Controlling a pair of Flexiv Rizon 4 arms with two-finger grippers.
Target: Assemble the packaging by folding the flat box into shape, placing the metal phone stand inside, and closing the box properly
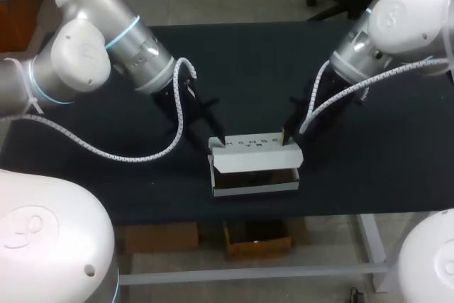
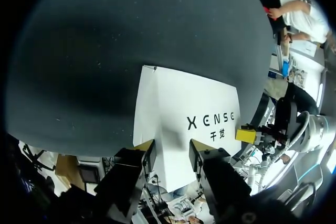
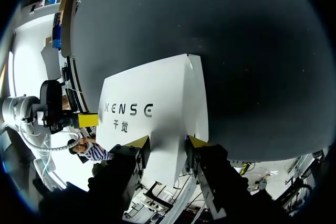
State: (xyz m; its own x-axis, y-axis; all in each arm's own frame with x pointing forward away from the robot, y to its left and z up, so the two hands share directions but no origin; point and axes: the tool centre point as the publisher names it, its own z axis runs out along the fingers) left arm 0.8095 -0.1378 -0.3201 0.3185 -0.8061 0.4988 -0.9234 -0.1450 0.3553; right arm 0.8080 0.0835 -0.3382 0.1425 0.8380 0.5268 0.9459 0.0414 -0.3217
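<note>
The white box (image 1: 255, 154) lies near the front edge of the black table (image 1: 369, 168), its printed top panel facing up and a dark opening along its front side. I cannot tell what is inside, and no metal phone stand shows in any view. My left gripper (image 1: 220, 140) stands at the panel's left end, open, its yellow tips over the white panel (image 2: 184, 108). My right gripper (image 1: 286, 136) stands at the right end, also open over the panel (image 3: 157, 98). Each wrist view shows its own gripper (image 2: 170, 153) (image 3: 167, 145) straddling the panel's edge.
Bare black table surface spreads behind the box and to both sides. The table's front edge (image 1: 255, 211) runs just below the box. Both arms slant in from the back corners and meet over the box.
</note>
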